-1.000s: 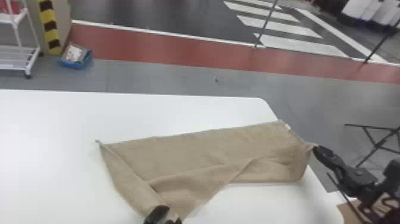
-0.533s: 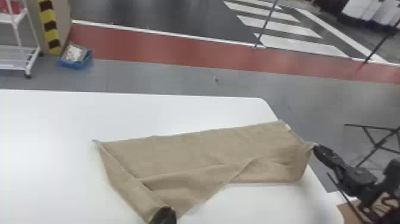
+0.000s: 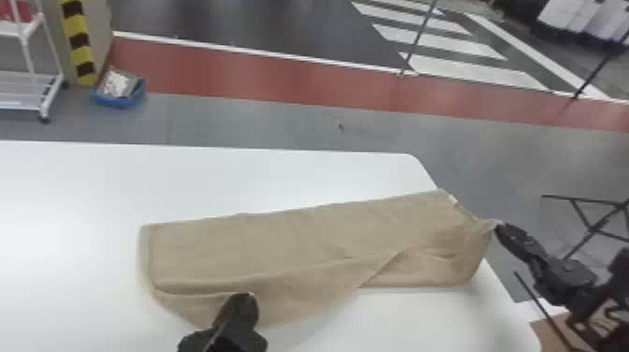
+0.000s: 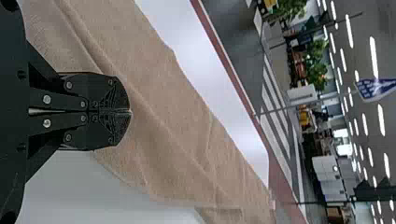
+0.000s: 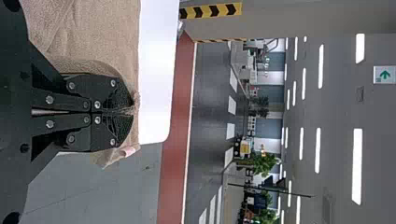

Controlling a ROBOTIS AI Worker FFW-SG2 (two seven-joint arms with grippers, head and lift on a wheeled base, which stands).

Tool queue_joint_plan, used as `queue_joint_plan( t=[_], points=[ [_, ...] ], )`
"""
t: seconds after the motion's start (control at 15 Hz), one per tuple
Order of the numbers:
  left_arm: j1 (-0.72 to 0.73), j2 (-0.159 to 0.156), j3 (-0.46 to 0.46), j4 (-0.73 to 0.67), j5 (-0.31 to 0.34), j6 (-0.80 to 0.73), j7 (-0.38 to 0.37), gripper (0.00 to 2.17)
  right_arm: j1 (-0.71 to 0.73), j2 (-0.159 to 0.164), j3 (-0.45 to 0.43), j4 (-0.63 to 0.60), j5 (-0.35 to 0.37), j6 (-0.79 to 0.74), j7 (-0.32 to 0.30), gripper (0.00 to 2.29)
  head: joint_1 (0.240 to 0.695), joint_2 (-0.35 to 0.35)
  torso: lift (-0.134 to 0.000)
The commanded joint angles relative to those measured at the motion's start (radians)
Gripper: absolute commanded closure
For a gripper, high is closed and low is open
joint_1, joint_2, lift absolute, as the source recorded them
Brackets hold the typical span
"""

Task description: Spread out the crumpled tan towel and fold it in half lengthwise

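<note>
In the head view, the left tool [image 3: 241, 302] hides part of the towel [image 3: 299, 243]. The blue bin [image 3: 118, 101] holds things too small to tell.

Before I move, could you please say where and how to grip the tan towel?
I'd pinch the tan towel by its near edge, left of centre, from the robot's side: a loose flap bulges there, and the right pincer holds the right end.
</note>
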Motion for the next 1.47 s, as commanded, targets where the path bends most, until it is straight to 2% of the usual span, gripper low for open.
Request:
queue_joint_plan(
  t=[0.0,0.13,0.2,0.33,0.4,0.67,0.93,1.07,1.2,1.33,1.4],
  points=[
    [0.045,0.021,0.096,-0.074,0.029,0.0,0.038,1.26,0.009,0.003,-0.011,-0.039,0.0,0.014,0.014,1.51,0.695,-0.35,-0.124],
    [0.056,0.032,0.171,-0.109,0.06,-0.003,0.054,1.26,0.003,-0.003,-0.011,-0.052,0.0,0.029,0.016,1.51,0.695,-0.35,-0.124],
    [0.073,0.032,0.246,-0.123,0.081,-0.003,0.055,1.26,-0.025,-0.012,-0.014,-0.052,-0.001,0.066,0.016,1.51,0.695,-0.35,-0.124],
    [0.067,0.032,0.312,-0.129,0.092,-0.003,0.064,1.26,-0.071,-0.043,-0.012,-0.038,-0.012,0.088,0.011,1.51,0.695,-0.35,-0.124],
    [0.047,0.027,0.344,-0.127,0.106,0.0,0.064,1.26,-0.1,-0.055,0.001,0.005,0.005,0.088,0.01,1.51,0.695,-0.35,-0.124],
    [-0.091,0.021,0.43,-0.04,0.198,0.003,0.063,1.26,-0.213,-0.066,0.124,0.09,0.068,0.088,-0.001,1.51,0.695,-0.35,-0.124],
    [-0.26,-0.002,0.478,0.12,0.276,-0.007,0.06,1.26,-0.443,-0.09,0.268,0.243,0.124,0.121,-0.018,1.51,0.695,-0.35,-0.124],
    [-0.346,-0.011,0.481,0.212,0.301,-0.025,0.058,1.26,-0.577,-0.09,0.336,0.346,0.158,0.121,-0.032,1.51,0.654,-0.35,-0.124],
    [-0.444,-0.045,0.478,0.35,0.298,-0.095,0.052,1.26,-0.704,-0.089,0.37,0.47,0.16,0.078,-0.064,1.51,0.622,-0.31,-0.124],
    [-0.531,-0.073,0.484,0.469,0.304,-0.197,0.047,1.26,-0.812,-0.086,0.411,0.565,0.157,0.02,-0.108,1.51,0.57,-0.27,-0.124],
    [-0.562,-0.076,0.484,0.5,0.307,-0.218,0.046,1.26,-0.853,-0.086,0.429,0.607,0.161,-0.017,-0.124,1.51,0.552,-0.262,-0.124]
  ],
)
